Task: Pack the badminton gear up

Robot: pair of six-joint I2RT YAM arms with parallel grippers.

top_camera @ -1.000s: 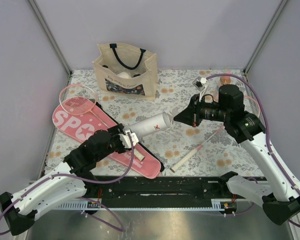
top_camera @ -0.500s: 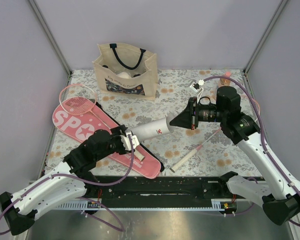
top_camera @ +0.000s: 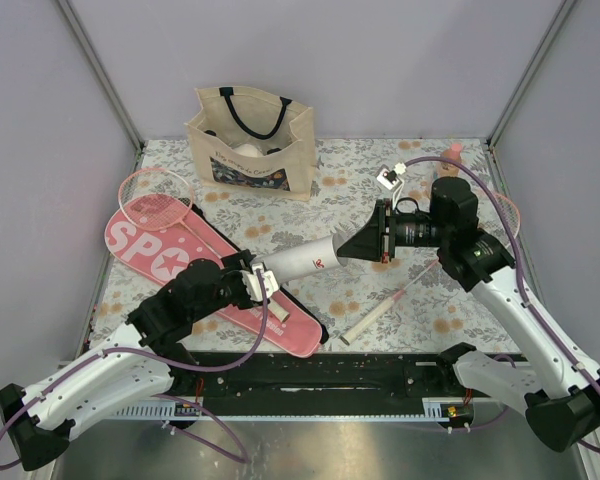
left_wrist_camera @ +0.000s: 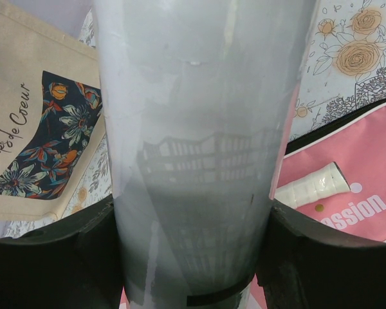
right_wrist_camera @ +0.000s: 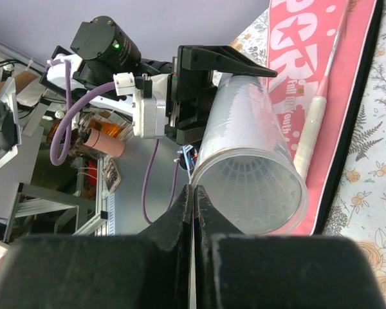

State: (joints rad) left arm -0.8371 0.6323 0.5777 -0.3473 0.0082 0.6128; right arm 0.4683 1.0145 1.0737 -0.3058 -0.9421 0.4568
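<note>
My left gripper (top_camera: 257,278) grips the closed end of the long white tube (top_camera: 300,260) and holds it tilted above the table. The tube fills the left wrist view (left_wrist_camera: 199,129) between my fingers (left_wrist_camera: 51,257). My right gripper (top_camera: 348,246) is shut, with its tips (right_wrist_camera: 193,193) at the rim of the tube's open mouth (right_wrist_camera: 244,122). A white shuttlecock (right_wrist_camera: 251,190) sits inside the tube. The pink SPORT case (top_camera: 170,250) lies at the left with one racket (top_camera: 155,195) on it. The second racket's handle (top_camera: 365,325) lies at the front centre.
The beige tote (top_camera: 250,130) stands at the back, with things inside that I cannot make out. The orange bottle with a pink cap (top_camera: 450,155) is at the back right. The second racket's head (top_camera: 502,207) lies partly under my right arm.
My right gripper has moved slightly toward the front at the tube's open mouth. The tube's open end has dipped a little. My left gripper keeps its hold.
</note>
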